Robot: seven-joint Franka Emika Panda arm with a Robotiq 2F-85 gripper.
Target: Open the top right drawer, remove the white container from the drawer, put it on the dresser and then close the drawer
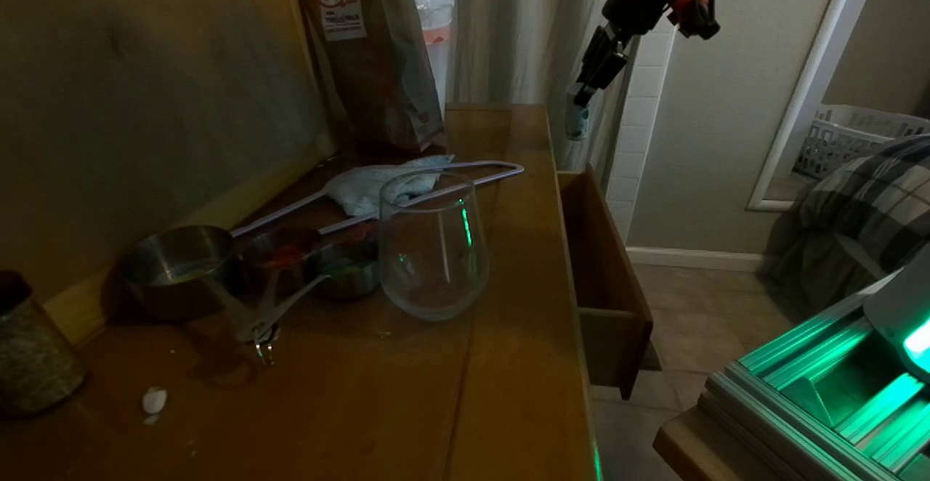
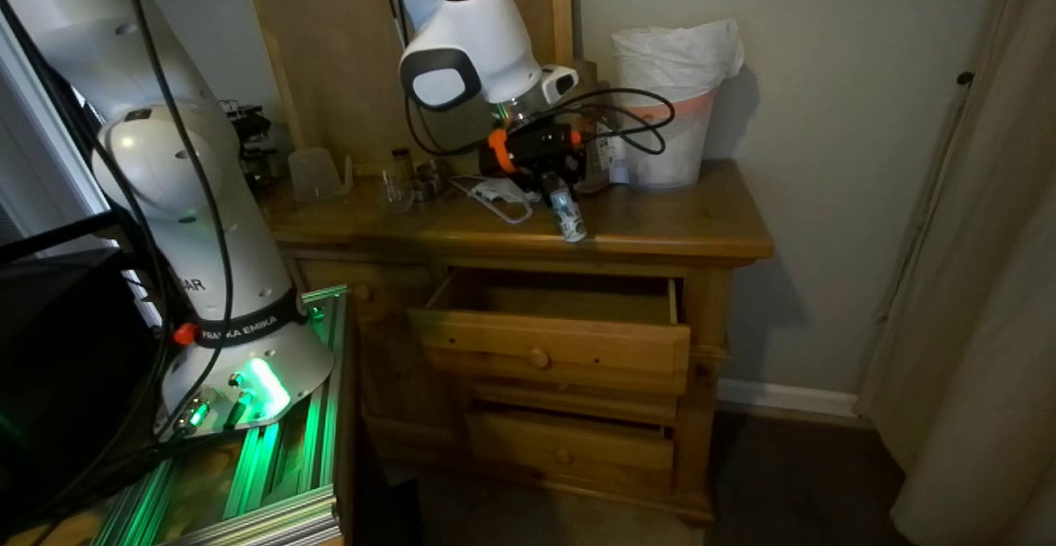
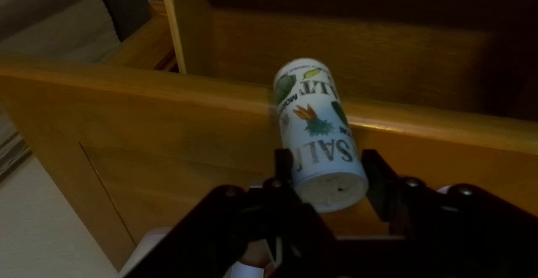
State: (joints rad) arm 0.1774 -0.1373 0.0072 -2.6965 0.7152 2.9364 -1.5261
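Note:
The white container [image 3: 317, 122], a salt shaker with printed vegetables, is between the two fingers of my gripper [image 3: 325, 166] in the wrist view, touching both. My gripper is shut on it near one end. In both exterior views the container [image 1: 577, 125] [image 2: 568, 213] hangs tilted below the gripper [image 1: 590, 89] [image 2: 551, 181], in the air above the drawer and off the dresser's edge. The top right drawer [image 2: 610, 352] is pulled open; its side wall [image 1: 617, 256] and front [image 3: 168, 143] also show. The dresser [image 1: 523, 394] [image 2: 676, 220] has a glossy wooden top.
On the dresser top stand a clear glass [image 1: 434, 263], metal measuring cups [image 1: 171, 285], a hanger [image 1: 501, 168] with a cloth [image 1: 370, 183], a jar [image 1: 36, 350] and a paper bag [image 1: 378, 67]. A lined bin [image 2: 672, 129] stands at its end. A lower drawer [image 2: 569, 447] is partly open.

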